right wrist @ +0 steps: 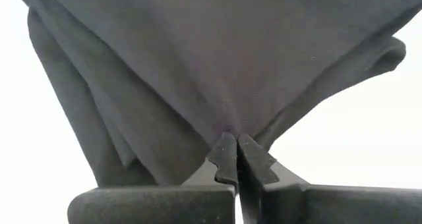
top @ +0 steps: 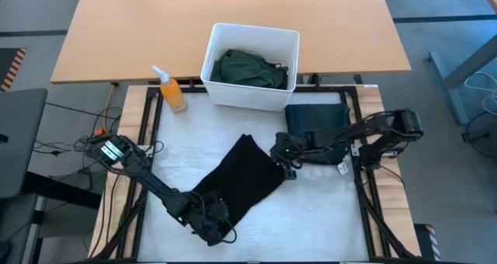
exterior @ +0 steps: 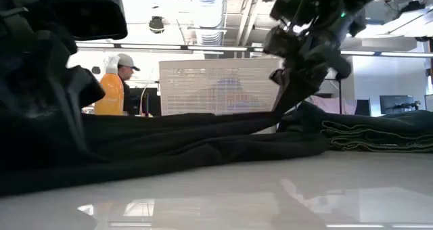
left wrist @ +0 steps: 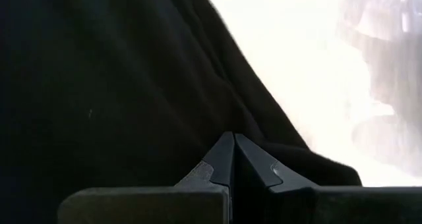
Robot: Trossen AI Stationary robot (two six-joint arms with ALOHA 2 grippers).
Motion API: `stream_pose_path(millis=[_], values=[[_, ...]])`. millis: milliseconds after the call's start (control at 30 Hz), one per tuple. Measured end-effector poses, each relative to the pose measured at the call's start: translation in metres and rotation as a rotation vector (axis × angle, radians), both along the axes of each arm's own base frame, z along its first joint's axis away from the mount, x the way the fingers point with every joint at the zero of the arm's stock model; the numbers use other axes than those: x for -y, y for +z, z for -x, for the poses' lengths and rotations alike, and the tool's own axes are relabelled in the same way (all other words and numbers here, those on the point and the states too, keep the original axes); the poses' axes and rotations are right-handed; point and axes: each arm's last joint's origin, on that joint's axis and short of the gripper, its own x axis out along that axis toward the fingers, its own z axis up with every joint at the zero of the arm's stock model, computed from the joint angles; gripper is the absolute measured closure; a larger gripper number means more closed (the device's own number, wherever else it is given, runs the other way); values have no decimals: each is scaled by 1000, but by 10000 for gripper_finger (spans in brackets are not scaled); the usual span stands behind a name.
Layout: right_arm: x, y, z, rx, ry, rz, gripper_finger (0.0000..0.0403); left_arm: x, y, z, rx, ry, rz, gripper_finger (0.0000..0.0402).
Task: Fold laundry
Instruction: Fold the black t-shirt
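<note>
High view: a black garment (top: 241, 178) lies diagonally across the white table (top: 326, 217), stretched between both arms. The left tool (top: 211, 221) sits at its near lower corner; the right tool (top: 284, 161) sits at its far right edge. A folded dark garment (top: 317, 118) rests behind the right arm, just beside a white bin (top: 250, 93) holding dark green clothing (top: 250, 68). An orange spray bottle (top: 172, 92) stands left of the bin.

Low view: only here is lift evident. The right tool (exterior: 287, 78) holds the black garment's (exterior: 189, 139) edge raised off the table (exterior: 237, 196), the cloth sloping down from it. The folded garment (exterior: 379, 135) shows as a flat stack at right. The bin (exterior: 216, 88) stands behind. A person in a light cap (exterior: 111, 88) stands in the room beyond, unseen elsewhere.

Left wrist view: the left tool's fingers (left wrist: 217, 161) are pressed together on black cloth (left wrist: 112, 85), which fills most of the frame; bright table shows beyond.

Right wrist view: the right tool's fingers (right wrist: 224, 158) are pinched tight on a gathered point of the black garment (right wrist: 198, 59), with folds fanning away from the grip.
</note>
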Motion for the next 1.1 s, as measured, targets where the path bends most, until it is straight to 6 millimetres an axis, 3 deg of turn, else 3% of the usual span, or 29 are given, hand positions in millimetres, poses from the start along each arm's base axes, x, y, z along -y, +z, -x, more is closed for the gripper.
stream_pose_path(millis=[233, 467, 733, 933, 1100], values=[[-18, 23, 27, -68, 56, -154, 387, 3, 1, 8, -59, -20, 12, 401], [-49, 38, 46, -116, 167, -344, 384, -4, 20, 12, -8, -75, -67, 401], [-76, 15, 46, -288, 145, -383, 376, -11, 47, 23, 10, -92, -67, 401], [-90, -5, 53, -462, 130, -359, 344, -12, 45, 33, -85, -66, -58, 401], [-91, -6, 54, -483, 118, -361, 327, -8, 45, 36, -79, -46, -52, 401]])
